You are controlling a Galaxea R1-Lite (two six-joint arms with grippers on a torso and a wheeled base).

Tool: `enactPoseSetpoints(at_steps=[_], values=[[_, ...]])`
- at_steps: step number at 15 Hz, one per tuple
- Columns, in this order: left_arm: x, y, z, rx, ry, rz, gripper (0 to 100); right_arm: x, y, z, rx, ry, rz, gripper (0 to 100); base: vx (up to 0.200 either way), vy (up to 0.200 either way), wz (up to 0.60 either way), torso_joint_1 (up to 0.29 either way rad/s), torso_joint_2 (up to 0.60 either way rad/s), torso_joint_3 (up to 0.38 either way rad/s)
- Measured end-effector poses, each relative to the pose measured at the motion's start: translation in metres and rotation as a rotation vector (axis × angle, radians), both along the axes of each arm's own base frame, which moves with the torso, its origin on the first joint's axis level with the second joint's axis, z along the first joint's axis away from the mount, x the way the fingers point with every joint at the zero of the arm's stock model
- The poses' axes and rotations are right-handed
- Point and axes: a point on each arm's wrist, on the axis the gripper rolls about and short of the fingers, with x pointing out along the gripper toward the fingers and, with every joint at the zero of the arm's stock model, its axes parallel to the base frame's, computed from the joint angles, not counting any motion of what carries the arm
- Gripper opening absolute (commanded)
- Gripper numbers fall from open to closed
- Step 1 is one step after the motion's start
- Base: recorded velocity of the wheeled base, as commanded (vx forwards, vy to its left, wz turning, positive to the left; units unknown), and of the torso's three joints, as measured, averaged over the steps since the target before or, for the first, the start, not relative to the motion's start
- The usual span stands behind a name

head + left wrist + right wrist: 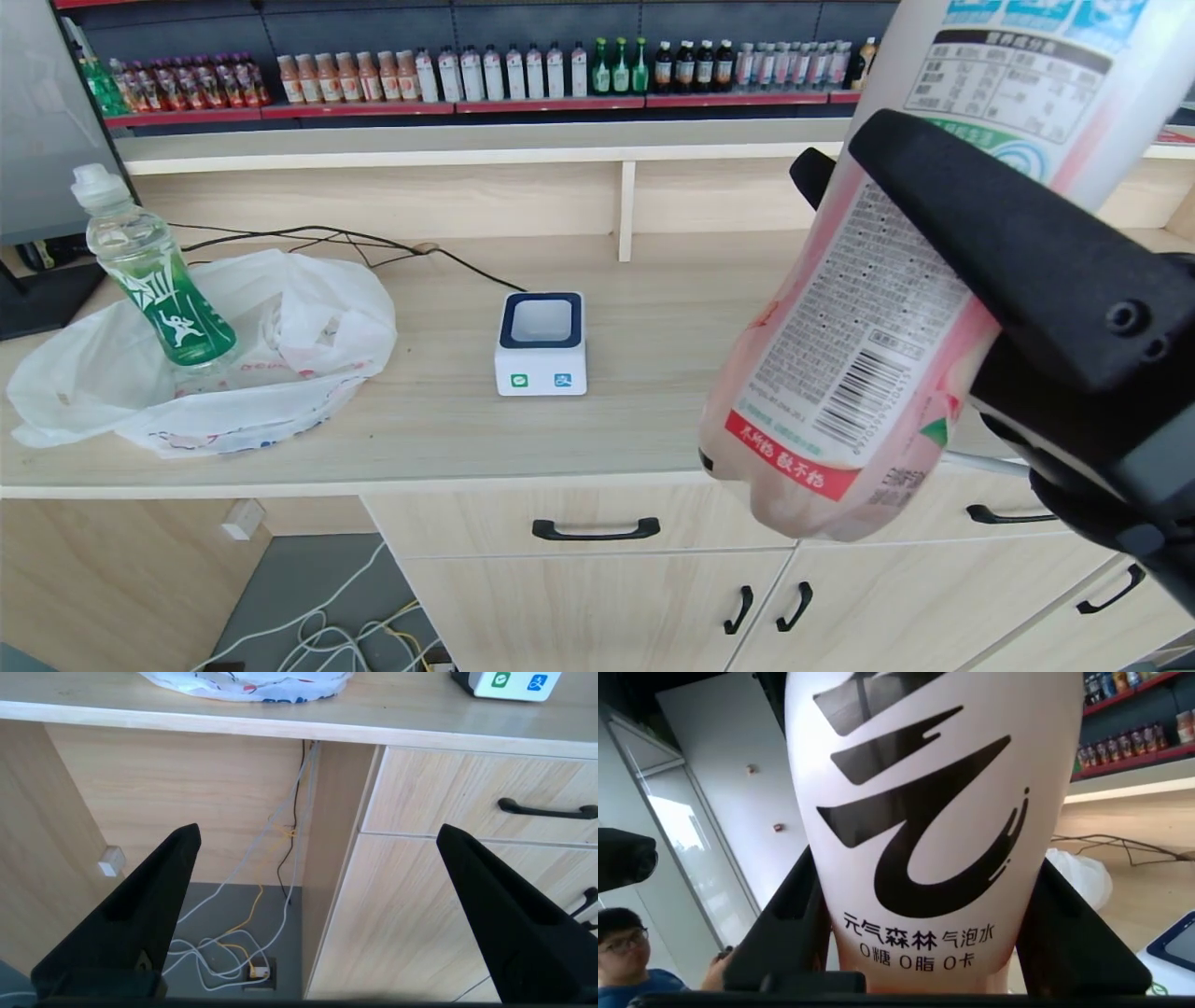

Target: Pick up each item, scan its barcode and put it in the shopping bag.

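My right gripper (924, 224) is shut on a pink and white drink bottle (868, 308), held tilted high above the counter's right part, close to the head camera, with its barcode (864, 397) facing that camera. From the right wrist the same bottle (920, 831) sits between the black fingers (1083, 933). The white barcode scanner (541, 343) stands mid-counter, left of and below the bottle. A white shopping bag (308, 317) lies open at the counter's left with a green-labelled bottle (154, 271) upright in it. My left gripper (318, 915) is held open a little above the counter's height, in front of the cabinet.
A black cable (373, 245) runs from the scanner across the back of the counter (653, 308). A dark monitor (42, 121) stands at the far left. Drawers with black handles (596, 530) lie below the counter, and loose cables (243, 952) lie on the floor. Shelves of bottles (523, 70) line the background.
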Motion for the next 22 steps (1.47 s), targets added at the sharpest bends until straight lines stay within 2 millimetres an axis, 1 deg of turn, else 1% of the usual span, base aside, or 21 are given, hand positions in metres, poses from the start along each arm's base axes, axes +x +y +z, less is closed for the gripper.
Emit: enactPoseSetpoints(at_steps=[22], values=[[0.0,0.0,0.0,0.0,0.0,0.0,100,0.0011,-0.0002,-0.0022,-0.008,0.003,-0.006,0,0.0,0.0,0.0,0.0,0.0,0.0]])
